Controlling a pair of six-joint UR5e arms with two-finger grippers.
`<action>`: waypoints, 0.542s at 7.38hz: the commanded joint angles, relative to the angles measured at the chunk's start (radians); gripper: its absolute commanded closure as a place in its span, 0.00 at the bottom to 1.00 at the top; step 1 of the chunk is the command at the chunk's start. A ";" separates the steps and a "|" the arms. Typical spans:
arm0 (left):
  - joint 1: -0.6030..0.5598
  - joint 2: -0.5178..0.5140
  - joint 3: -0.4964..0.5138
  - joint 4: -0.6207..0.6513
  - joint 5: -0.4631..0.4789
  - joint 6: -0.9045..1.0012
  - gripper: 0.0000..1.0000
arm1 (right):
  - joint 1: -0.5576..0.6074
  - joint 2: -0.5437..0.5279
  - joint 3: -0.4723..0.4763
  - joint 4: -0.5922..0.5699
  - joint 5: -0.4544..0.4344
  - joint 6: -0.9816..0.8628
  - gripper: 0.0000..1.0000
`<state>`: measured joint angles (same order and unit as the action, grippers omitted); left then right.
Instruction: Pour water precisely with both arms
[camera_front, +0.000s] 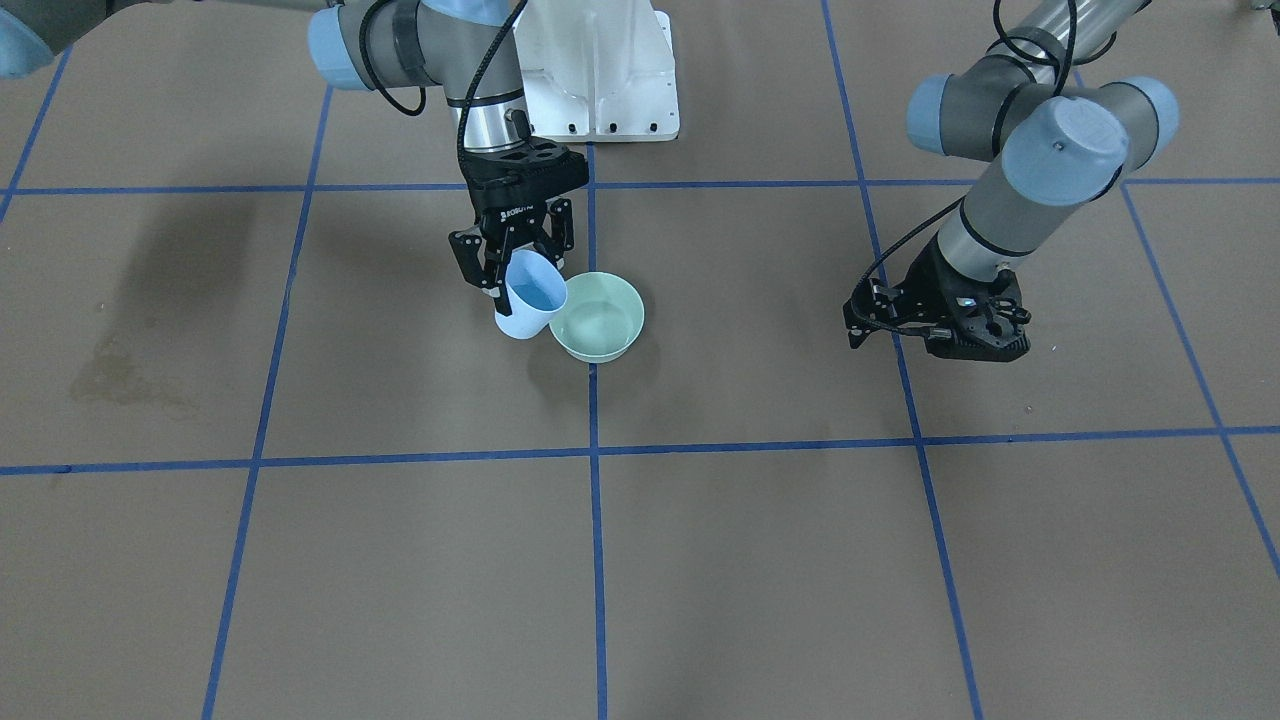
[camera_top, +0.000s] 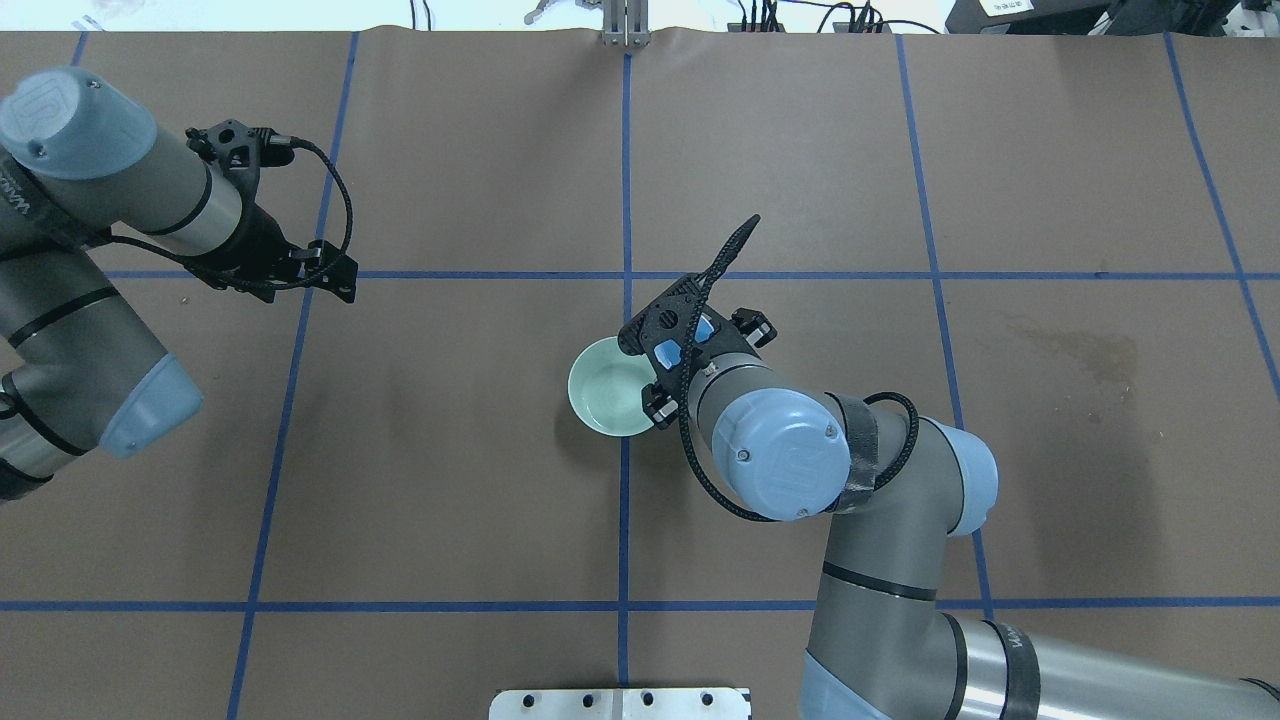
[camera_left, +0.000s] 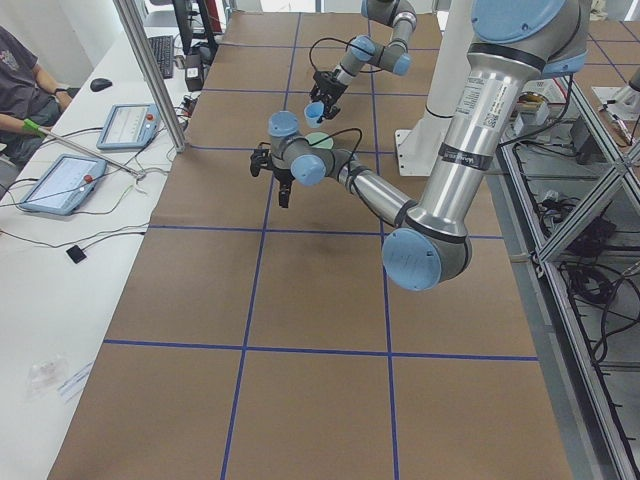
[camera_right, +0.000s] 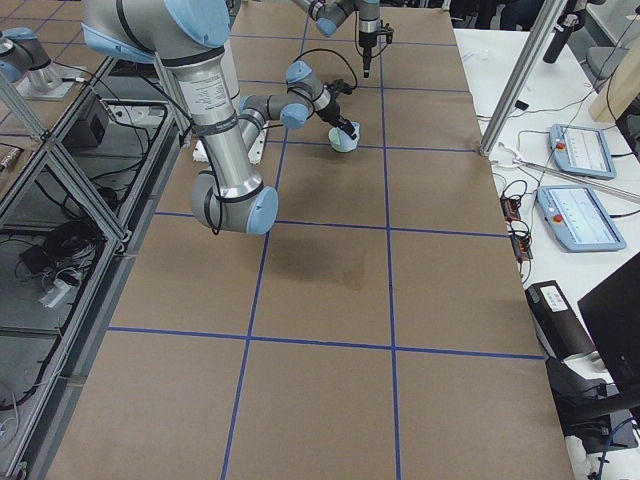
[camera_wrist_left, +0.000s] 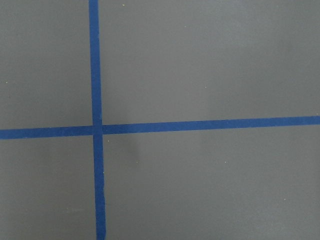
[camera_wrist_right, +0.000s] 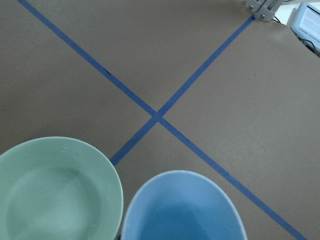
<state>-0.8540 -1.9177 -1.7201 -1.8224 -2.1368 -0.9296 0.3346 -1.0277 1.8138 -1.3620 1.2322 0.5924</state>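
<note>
My right gripper (camera_front: 520, 268) is shut on a light-blue cup (camera_front: 530, 297) and holds it tilted, right beside a pale green bowl (camera_front: 597, 316) near the table's middle. In the right wrist view the cup (camera_wrist_right: 182, 210) sits with its rim close to the bowl (camera_wrist_right: 55, 195). I cannot clearly make out water in either one. From overhead, the right gripper (camera_top: 690, 345) covers most of the cup next to the bowl (camera_top: 608, 388). My left gripper (camera_front: 940, 325) hangs over bare table far from the bowl, also seen overhead (camera_top: 290, 265). Its fingers are open, with nothing between them.
A dark damp stain (camera_front: 120, 375) marks the brown paper on the robot's right side, also seen overhead (camera_top: 1080, 355). The white pedestal (camera_front: 600, 70) stands behind the bowl. Blue tape lines (camera_wrist_left: 95, 127) cross the table. Operators' tablets (camera_left: 60, 180) lie beyond the far edge.
</note>
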 joint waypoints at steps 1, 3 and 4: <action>0.000 0.000 0.001 0.000 0.000 0.000 0.00 | -0.035 0.027 -0.014 -0.114 -0.109 -0.017 0.59; 0.001 0.000 0.001 0.000 0.000 0.000 0.00 | -0.042 0.049 -0.016 -0.178 -0.122 -0.066 0.59; 0.001 0.002 0.001 0.000 0.000 -0.002 0.00 | -0.045 0.054 -0.016 -0.221 -0.137 -0.092 0.59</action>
<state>-0.8536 -1.9171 -1.7196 -1.8224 -2.1369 -0.9299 0.2947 -0.9813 1.7991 -1.5363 1.1121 0.5283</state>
